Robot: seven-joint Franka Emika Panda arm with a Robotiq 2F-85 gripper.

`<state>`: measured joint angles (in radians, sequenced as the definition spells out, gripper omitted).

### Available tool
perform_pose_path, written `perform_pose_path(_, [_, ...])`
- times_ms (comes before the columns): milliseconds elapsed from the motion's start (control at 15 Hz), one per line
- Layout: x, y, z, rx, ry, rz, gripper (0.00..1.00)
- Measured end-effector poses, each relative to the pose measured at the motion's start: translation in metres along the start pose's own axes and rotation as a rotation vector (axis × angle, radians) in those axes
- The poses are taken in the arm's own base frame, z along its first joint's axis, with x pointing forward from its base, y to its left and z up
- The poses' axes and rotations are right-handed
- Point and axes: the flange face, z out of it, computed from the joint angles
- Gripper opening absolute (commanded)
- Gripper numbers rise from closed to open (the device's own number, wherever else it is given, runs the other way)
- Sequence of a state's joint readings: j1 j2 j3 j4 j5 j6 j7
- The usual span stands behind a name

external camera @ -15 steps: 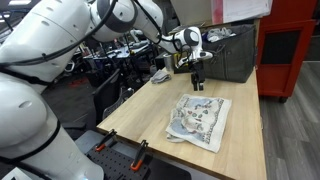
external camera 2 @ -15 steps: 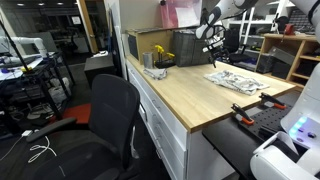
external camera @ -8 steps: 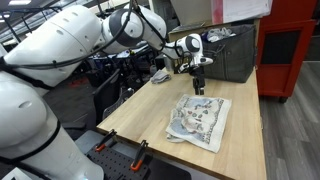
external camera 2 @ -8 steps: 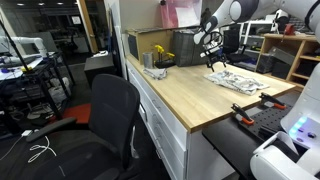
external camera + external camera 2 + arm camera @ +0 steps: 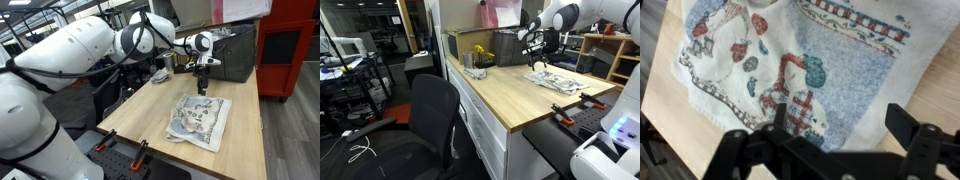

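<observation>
A printed cloth (image 5: 200,121) with red and blue figures lies rumpled on the wooden table (image 5: 150,115), seen in both exterior views (image 5: 558,81). My gripper (image 5: 201,86) hangs above the cloth's far edge, fingers pointing down and apart from it. In the wrist view the cloth (image 5: 810,60) fills most of the picture below the open gripper (image 5: 843,115), whose two dark fingers (image 5: 908,122) stand wide with nothing between them. Bare wood shows at the right edge of that view.
A dark bin (image 5: 228,52) stands at the table's far end, with a small cluttered object (image 5: 160,74) beside it. A red cabinet (image 5: 285,50) is past the table. An office chair (image 5: 430,115) stands by the table's long side. Clamps (image 5: 138,152) sit at the near edge.
The arm has swung so that the gripper moved a little further along the table over the cloth's far edge. The cloth has not moved and the jaws stay wide.
</observation>
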<state>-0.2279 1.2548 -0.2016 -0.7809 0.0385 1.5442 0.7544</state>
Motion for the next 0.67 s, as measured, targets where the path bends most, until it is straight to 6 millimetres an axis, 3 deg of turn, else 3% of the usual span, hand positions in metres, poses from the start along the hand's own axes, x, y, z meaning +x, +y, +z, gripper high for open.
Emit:
perform_pose_path(267, [0.013, 0.003, 0.005, 0.078, -0.061, 0.011, 1.00])
perform_pose_path(667, [0.008, -0.018, 0.010, 0.107, -0.043, 0.002, 1.00])
